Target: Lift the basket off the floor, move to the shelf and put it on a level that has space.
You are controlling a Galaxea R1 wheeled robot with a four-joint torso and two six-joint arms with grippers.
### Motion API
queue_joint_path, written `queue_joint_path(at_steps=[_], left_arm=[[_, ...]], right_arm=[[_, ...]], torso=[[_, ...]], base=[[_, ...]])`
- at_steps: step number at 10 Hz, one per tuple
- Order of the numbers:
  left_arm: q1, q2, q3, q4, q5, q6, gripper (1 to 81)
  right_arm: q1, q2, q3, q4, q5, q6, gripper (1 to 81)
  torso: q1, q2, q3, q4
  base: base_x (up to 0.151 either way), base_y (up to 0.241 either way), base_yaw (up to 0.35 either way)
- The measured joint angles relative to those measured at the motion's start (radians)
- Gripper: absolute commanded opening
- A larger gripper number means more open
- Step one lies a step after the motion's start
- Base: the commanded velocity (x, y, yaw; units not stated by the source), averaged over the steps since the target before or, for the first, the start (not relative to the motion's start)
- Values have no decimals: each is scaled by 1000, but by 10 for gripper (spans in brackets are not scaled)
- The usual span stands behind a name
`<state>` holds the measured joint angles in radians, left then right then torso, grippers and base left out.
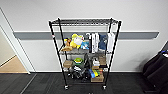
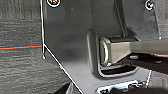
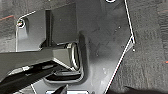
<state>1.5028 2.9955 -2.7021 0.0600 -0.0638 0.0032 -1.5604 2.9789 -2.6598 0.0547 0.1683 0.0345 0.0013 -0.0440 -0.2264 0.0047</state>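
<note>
The shelf (image 1: 85, 52) stands straight ahead of me against a white wall, a tall black wire rack on small castors. Its top level (image 1: 85, 22) is a bare wire grid between the four posts. The tier below carries plush toys (image 1: 75, 41) and white books (image 1: 93, 42). The lower tiers are crowded with small items and cardboard boxes (image 1: 97, 78). Dark carpet floor (image 1: 37, 85) runs in front of the rack. Both wrist views look down past my own dark plates at that carpet floor (image 2: 20, 67) (image 3: 150, 62).
A grey rail (image 1: 32, 35) runs along the wall behind the rack. A doorway with a lighter floor (image 1: 10, 65) opens at the left. A dark bulky object (image 1: 157, 68) sits at the right edge. A thin red line (image 2: 20, 47) crosses the carpet.
</note>
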Motion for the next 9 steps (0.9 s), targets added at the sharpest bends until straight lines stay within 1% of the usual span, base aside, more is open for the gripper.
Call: queue_joint_path(at_steps=[6,8,9], left_arm=[[3,-10,12,0,3,-1,811],[3,-19,17,0,4,-2,811],[6,-26,21,0,3,-1,811]], right_arm=[[-5,-6,5,-1,-4,0,811],[-5,-26,42,-1,-4,0,811],[-5,-38,68,-1,-5,0,811]], torso=[[-1,0,0,0],[2,-5,0,0],[13,-24,0,0]], base=[[0,0,0],[0,0,0],[0,0,0]])
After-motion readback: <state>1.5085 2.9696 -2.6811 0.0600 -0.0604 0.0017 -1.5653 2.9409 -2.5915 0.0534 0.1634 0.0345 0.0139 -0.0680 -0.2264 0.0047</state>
